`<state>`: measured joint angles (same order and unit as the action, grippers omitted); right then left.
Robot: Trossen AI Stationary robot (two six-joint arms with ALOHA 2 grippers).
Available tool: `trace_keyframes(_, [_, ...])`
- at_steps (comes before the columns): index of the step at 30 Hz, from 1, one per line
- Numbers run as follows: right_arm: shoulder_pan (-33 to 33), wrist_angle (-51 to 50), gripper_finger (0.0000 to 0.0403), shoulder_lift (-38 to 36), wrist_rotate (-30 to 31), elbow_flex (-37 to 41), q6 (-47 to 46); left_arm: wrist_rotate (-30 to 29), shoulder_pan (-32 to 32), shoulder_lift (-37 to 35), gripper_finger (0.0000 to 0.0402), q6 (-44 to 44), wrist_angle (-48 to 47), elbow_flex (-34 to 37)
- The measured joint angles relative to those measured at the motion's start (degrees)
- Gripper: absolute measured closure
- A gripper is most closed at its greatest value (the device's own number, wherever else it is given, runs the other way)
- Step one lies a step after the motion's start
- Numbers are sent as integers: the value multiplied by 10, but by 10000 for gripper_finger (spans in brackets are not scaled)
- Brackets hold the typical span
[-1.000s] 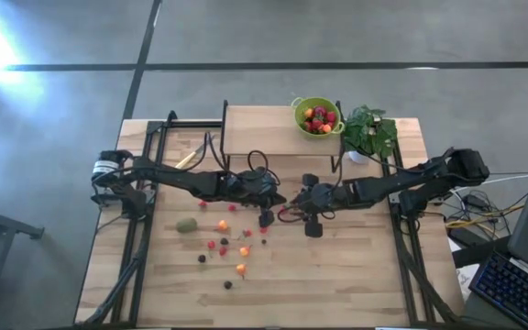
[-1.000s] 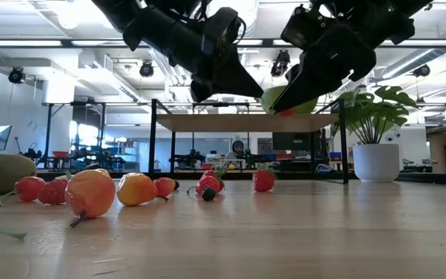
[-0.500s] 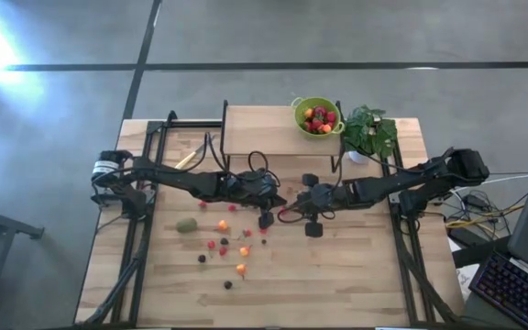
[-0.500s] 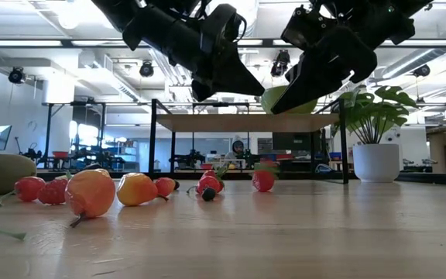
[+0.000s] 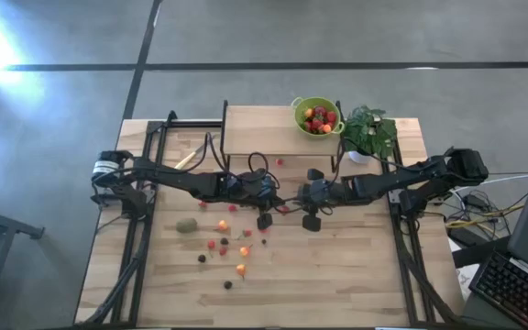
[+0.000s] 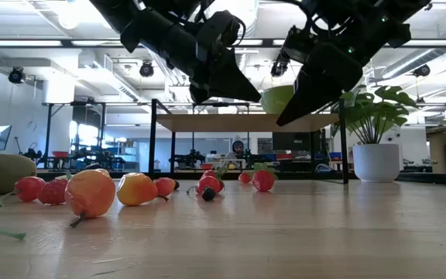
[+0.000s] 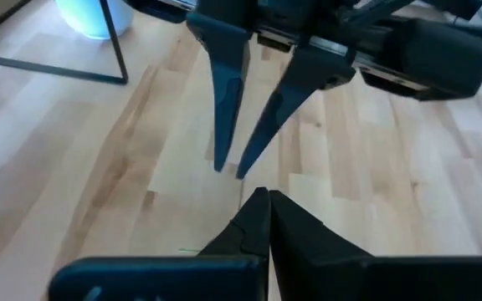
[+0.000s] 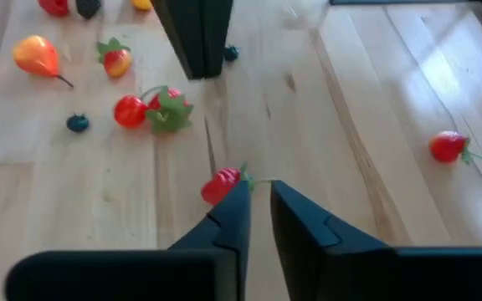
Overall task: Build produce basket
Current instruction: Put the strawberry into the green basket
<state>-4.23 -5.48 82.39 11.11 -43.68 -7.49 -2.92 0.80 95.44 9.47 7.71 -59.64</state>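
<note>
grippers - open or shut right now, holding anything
left gripper: shut, holding nothing.
right gripper: nearly shut, nothing held; a red berry lies beside its fingertips.

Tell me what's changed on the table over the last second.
The right pincer has narrowed and shifted slightly toward the shelf, above the table's middle, holding nothing that shows. A red berry now lies near the raised shelf. The left pincer stayed shut; the green bowl and other scattered fruit are unmoved.

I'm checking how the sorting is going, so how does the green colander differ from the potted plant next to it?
The lime-green colander is a low open bowl, while the potted plant is leafy in a white pot. The colander holds red and orange fruits; the pot holds only foliage. The colander sits on the raised shelf, the plant on the table beside it. Both stand upright at the table's far edge.
</note>
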Motion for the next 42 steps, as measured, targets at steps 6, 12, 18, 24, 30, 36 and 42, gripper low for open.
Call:
trace_keyframes(6, [-1,1,294,0,-1,1,-1,-36,0,0,333,-22,-44,0])
trace_keyframes(12, [1,1,237,0,13,11,-19,-96,0,0,243,-10,-78,18])
trace_keyframes(18, [-3,-3,226,-2,78,33,-50,-104,-1,5,208,-18,-14,63])
trace_keyframes(24, [5,-3,240,-2,124,44,-60,-194,-1,59,208,-63,147,86])
trace_keyframes(30, [13,-29,228,-14,141,43,-63,-340,-1,130,185,-62,164,48])
trace_keyframes(36, [13,-108,210,-62,194,49,-100,-370,-1,197,156,-24,164,-5])
trace_keyframes(42, [13,-112,211,-140,206,83,-120,-464,-7,252,152,56,163,-56])
